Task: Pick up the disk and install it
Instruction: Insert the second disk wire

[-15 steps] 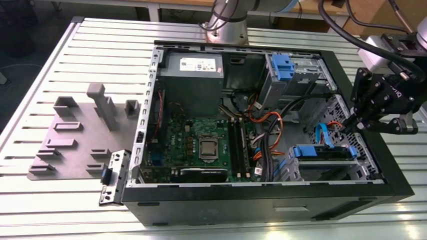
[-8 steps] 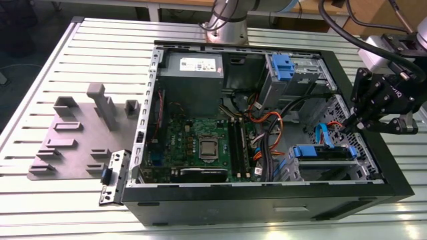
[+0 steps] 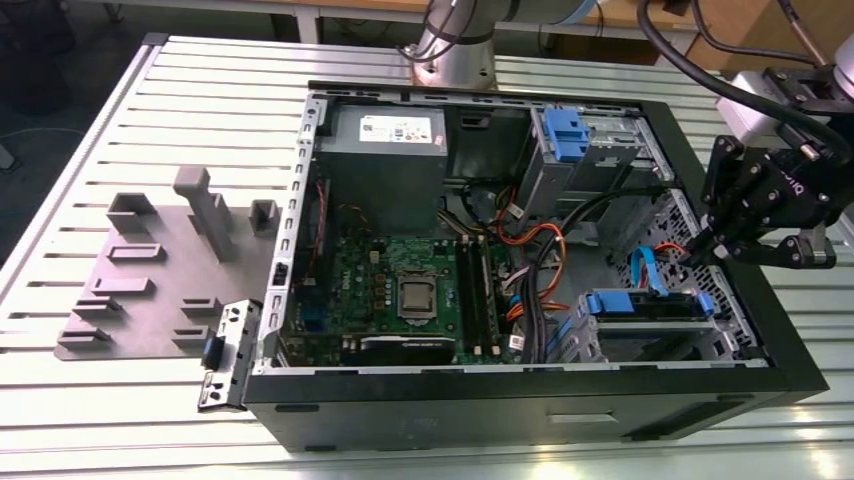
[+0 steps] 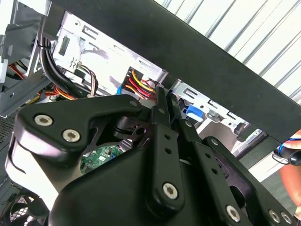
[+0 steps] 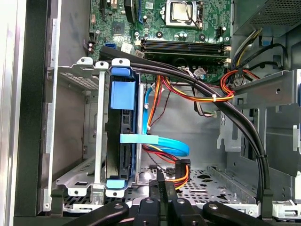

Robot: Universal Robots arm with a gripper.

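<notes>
The gripper (image 3: 703, 252) hangs just inside the open computer case (image 3: 534, 400), at the exterior view's right, above the rear floor of the case and near the drive cage (image 3: 650, 322). Its black fingers (image 5: 165, 195) are pressed together, with no gap between them and nothing held, as both wrist views show; in the second wrist view the fingertips (image 4: 162, 101) meet in front of a bundle of red and yellow wires (image 4: 141, 84). The disk (image 5: 123, 136) sits on edge in the grey metal drive cage (image 5: 96, 132), its blue carrier tab (image 5: 123, 89) facing outward, and a light blue flat cable (image 5: 162, 143) curves from its side across the case floor. In the exterior view the same disk (image 3: 627, 303) shows as a blue piece at the top of the cage, close beside the gripper but apart from it. Thick black cables (image 5: 211, 101) run across the case over the orange and yellow wires (image 5: 188, 92). The motherboard (image 3: 400, 290) with its bare processor (image 3: 415, 297) lies in the middle of the case, and the power-supply box (image 3: 387, 135) stands at the far corner. A second blue-latched bay (image 3: 566, 135) stands at the far end. Beside the case, at the exterior view's left, a grey fixture plate (image 3: 160, 270) rests on the slatted table (image 3: 80, 150). In the second wrist view a person's hand (image 4: 292, 165) shows at the edge, outside the case.
</notes>
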